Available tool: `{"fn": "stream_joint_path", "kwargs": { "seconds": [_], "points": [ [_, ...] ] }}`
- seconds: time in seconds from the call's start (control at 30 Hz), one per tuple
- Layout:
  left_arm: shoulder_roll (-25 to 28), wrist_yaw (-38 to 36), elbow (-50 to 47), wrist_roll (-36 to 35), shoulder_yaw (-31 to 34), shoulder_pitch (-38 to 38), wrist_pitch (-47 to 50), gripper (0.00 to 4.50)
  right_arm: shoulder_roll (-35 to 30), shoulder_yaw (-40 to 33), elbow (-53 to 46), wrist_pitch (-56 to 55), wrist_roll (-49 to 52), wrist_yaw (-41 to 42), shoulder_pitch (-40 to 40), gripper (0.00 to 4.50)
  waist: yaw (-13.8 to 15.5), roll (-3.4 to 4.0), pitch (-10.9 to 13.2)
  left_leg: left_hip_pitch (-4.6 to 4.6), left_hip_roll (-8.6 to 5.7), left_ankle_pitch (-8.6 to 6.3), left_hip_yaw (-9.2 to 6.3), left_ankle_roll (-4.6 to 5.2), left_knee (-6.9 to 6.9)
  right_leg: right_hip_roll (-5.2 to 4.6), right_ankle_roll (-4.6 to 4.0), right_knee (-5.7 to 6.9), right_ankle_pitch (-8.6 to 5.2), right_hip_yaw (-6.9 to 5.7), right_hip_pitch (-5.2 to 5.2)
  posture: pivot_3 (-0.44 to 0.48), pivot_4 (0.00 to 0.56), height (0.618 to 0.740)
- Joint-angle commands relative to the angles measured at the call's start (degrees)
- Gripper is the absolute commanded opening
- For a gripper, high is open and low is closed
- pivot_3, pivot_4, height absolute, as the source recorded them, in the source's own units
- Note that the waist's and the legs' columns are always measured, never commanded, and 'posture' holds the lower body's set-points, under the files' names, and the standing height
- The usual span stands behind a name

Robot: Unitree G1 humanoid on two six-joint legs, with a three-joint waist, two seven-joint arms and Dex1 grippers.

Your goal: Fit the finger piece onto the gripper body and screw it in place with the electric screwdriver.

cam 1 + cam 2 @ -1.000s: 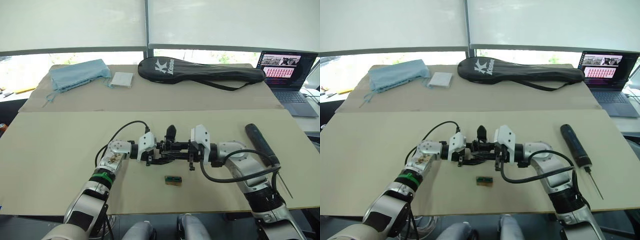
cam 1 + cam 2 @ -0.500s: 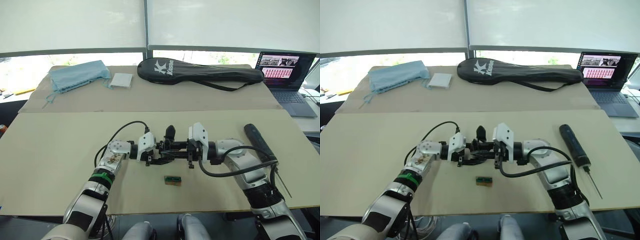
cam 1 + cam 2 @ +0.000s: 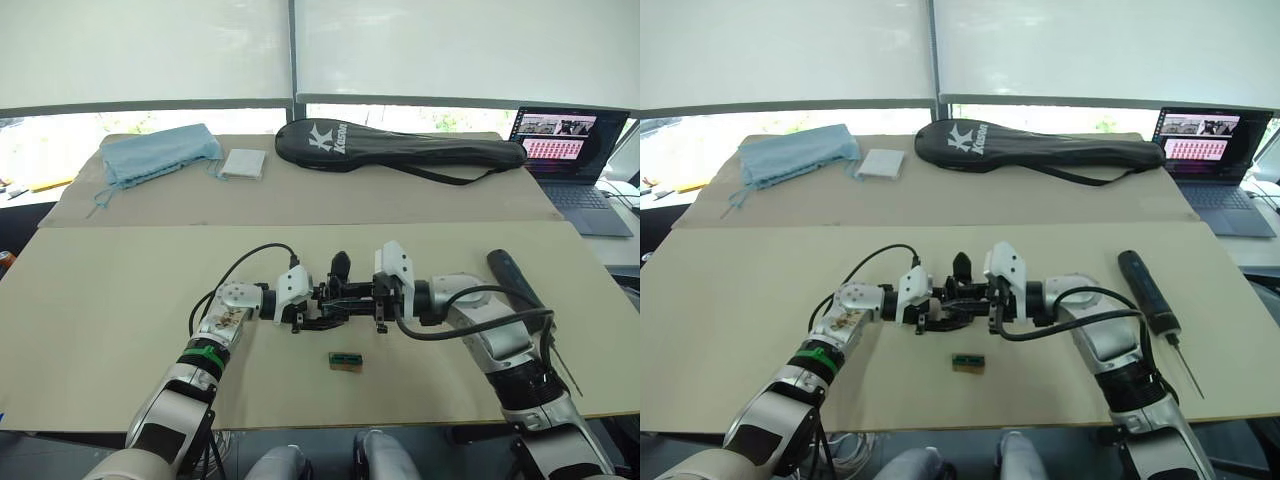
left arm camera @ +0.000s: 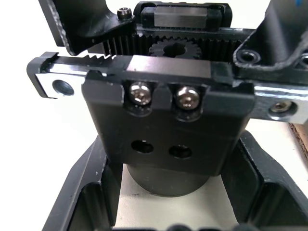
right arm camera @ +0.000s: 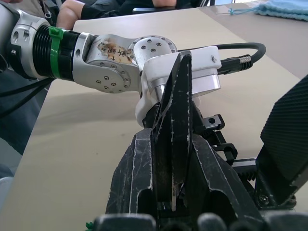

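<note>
At the middle of the tan bench (image 3: 120, 300), the 2 hands meet nose to nose. The left hand (image 3: 305, 303) is clamped on the gripper body (image 4: 168, 125) — in the left wrist view its fingers (image 4: 82, 192) flank the black block, whose round base sits low between them and whose face shows 2 silver screws (image 4: 163, 95) above 2 open holes, with a toothed rack and pinion across the top. The right hand (image 3: 368, 298) grips the finger piece (image 5: 173, 130), a scuffed black wedge standing upright between its closed fingers (image 5: 132, 178), pressed up against the gripper body. A black pointed finger (image 3: 341, 265) rises above the joined parts.

Just in front of the hands lies a small green-and-tan part (image 3: 345, 360) on the bench. The electric screwdriver (image 3: 1148, 291) lies untouched to the right, well apart from the hands, its thin bit (image 3: 1188, 370) pointing toward the bench's near edge.

Farther back lie a black racket bag (image 3: 400, 150), a blue cloth (image 3: 160, 152), a small white pad (image 3: 243, 162), and an open laptop (image 3: 572, 150) at far right.
</note>
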Motion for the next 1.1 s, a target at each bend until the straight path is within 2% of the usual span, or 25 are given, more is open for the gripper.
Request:
{"fn": "stream_joint_path", "kwargs": {
  "seconds": [0.03, 0.43, 0.5, 0.77, 0.8, 0.97, 1.03, 1.1],
  "points": [
    [0.9, 0.2, 0.4, 1.9, -0.9, 1.0, 0.5, 2.31, -0.9, 1.2, 1.6, -0.1, -2.5, -0.1, 0.8, 0.39, 0.0, -0.02, 0.0, 0.0, 0.0, 0.0, 0.0, 0.0, 0.0, 0.0, 0.0, 0.0, 0.0, 0.0, 0.0, 0.0, 0.15, 0.74],
    [0.8, 0.8, 0.8, 2.2, -1.1, 1.3, 0.5, 2.31, -0.1, -0.9, -3.1, -4.0, 1.0, 2.5, -0.5, 0.39, 0.0, -0.02, 0.0, -0.03, 0.0, 0.0, 0.0, 0.0, 0.0, 0.0, 0.0, -0.01, 0.0, 0.0, -0.03, 0.0, 0.15, 0.74],
    [0.8, 0.9, 0.9, 2.2, -1.1, 1.3, 0.5, 2.31, 0.4, -1.7, -4.0, -4.2, 2.4, 2.9, -0.8, 1.4, 0.0, -0.02, 0.0, -0.03, 0.0, 0.0, 0.0, 0.0, 0.0, 0.0, 0.0, -0.01, 0.0, 0.0, -0.03, 0.0, 0.15, 0.74],
    [0.6, 1.6, 1.8, 2.3, -0.8, 1.2, 0.7, 2.31, 1.7, -4.2, -8.1, -5.5, 7.1, 4.7, -1.5, 4.27, 0.1, -0.02, 0.0, -0.04, 0.0, 0.0, 0.0, 0.0, 0.0, 0.0, 0.0, -0.01, 0.0, -0.01, -0.04, 0.0, 0.15, 0.74],
    [0.6, 1.6, 1.8, 2.2, -0.8, 1.3, 0.8, 2.31, 1.7, -4.4, -8.5, -5.5, 7.4, 4.7, -1.5, 4.48, 0.1, -0.02, 0.0, -0.04, 0.0, 0.0, 0.0, 0.0, 0.0, 0.0, 0.0, -0.02, 0.0, -0.02, -0.04, 0.0, 0.15, 0.74],
    [0.4, 1.3, 1.8, 1.7, -0.6, 1.4, 1.8, 2.31, 1.6, -5.1, -9.7, -5.8, 8.1, 4.6, -1.5, 4.48, 0.1, -0.02, 0.0, -0.04, 0.0, 0.0, 0.0, 0.0, 0.0, 0.0, 0.0, -0.01, 0.0, -0.01, -0.03, 0.0, 0.15, 0.74],
    [0.3, 1.3, 1.9, 1.5, -0.5, 1.5, 2.4, 3.36, 1.2, -5.8, -10.6, -5.9, 8.5, 4.6, -1.4, 4.5, 0.1, -0.02, 0.0, -0.04, 0.0, 0.0, 0.0, 0.0, 0.0, 0.0, 0.0, -0.01, 0.0, -0.01, -0.04, 0.0, 0.15, 0.74],
    [0.3, 1.7, 2.1, 1.3, -0.2, 1.6, 2.7, 4.19, 0.9, -6.5, -11.3, -5.8, 8.9, 4.4, -1.3, 4.5, 0.1, -0.02, 0.0, -0.04, 0.0, 0.0, 0.0, 0.0, -0.01, 0.0, 0.0, -0.01, 0.0, -0.01, -0.05, 0.0, 0.15, 0.74]
  ]
}}
